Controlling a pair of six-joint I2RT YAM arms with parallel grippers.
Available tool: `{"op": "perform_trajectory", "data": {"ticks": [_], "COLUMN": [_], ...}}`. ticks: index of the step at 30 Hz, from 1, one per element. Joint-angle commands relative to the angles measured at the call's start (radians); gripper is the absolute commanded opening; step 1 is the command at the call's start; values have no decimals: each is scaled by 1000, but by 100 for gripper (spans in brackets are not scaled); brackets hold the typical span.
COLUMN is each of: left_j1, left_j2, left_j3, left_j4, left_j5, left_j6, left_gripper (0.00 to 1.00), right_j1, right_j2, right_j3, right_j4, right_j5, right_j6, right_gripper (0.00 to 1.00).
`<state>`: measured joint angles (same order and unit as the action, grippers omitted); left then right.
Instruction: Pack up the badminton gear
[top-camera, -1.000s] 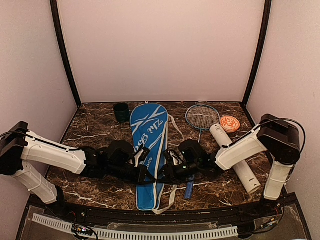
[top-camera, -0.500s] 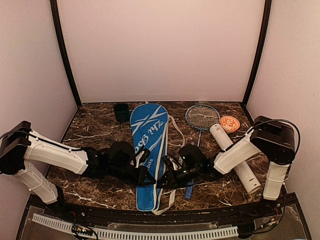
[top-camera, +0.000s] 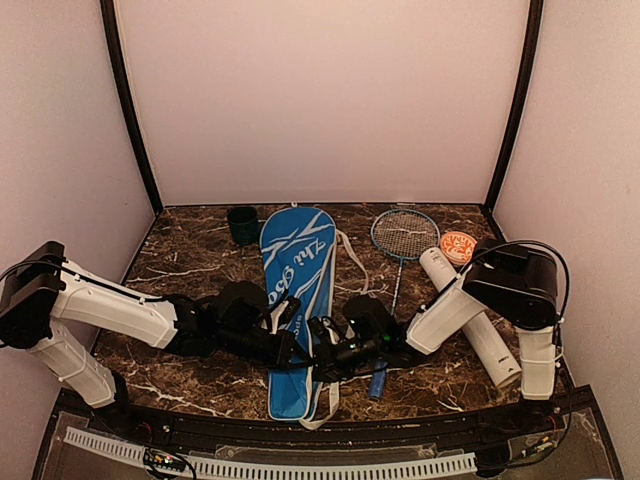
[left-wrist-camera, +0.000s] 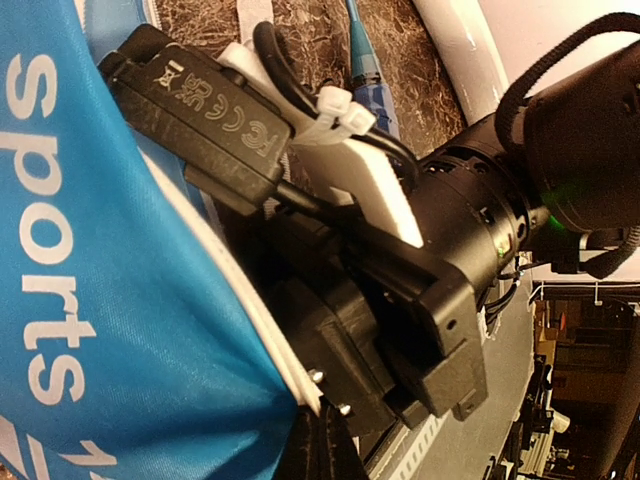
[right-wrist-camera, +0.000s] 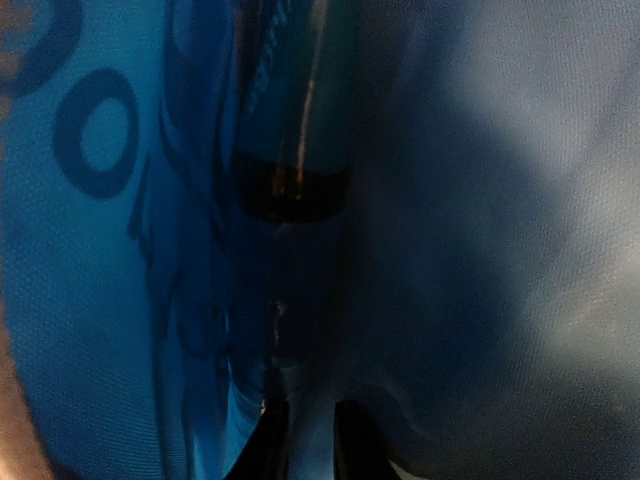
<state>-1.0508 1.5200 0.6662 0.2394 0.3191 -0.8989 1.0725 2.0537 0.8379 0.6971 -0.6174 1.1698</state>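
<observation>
One blue woven racket bag (top-camera: 295, 260), near edge of your marbled worktop (top-camera: 190, 265), left gripper (top-camera: 290, 352) closed, right gripper (top-camera: 322, 340) inside, jaws unclear.

marble table (top-camera: 185, 255) — bag (top-camera: 295, 268), racket (top-camera: 404, 234), tube (top-camera: 492, 352), cup (top-camera: 242, 224)

A plain pale back wall (top-camera: 320, 100) with a pinkish cast closes the far side. Matching left wall (top-camera: 60, 130) and right wall (top-camera: 590, 120) angle in towards it. A dark post (top-camera: 130, 110) runs down the far left corner and another (top-camera: 515, 100) down the far right. The table (top-camera: 190, 250) is dark brown marble with white veins. A white slotted strip (top-camera: 270, 465) lines its near edge. The light is soft and even.
</observation>
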Motion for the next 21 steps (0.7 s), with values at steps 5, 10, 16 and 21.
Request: {"op": "perform_trajectory", "data": {"ticks": [5, 10, 16, 21], "left_j1": [-2, 0, 0, 0], "left_j2": [-47, -52, -53, -71], "left_j3": [-20, -23, -25, -42], "left_j4": [59, 58, 62, 61], "left_j5": [23, 22, 41, 20], "left_j6": [4, 4, 6, 0], "left_gripper": [0, 0, 0, 0], "right_j1": [1, 1, 2, 0], "right_j2": [47, 69, 104, 74], "right_j3": [-12, 37, 83, 53], "right_j4": [102, 10, -23, -10], "right_j5": [-15, 7, 19, 28], "right_j6": [-20, -71, -102, -126], "right_gripper": [27, 8, 0, 1]}}
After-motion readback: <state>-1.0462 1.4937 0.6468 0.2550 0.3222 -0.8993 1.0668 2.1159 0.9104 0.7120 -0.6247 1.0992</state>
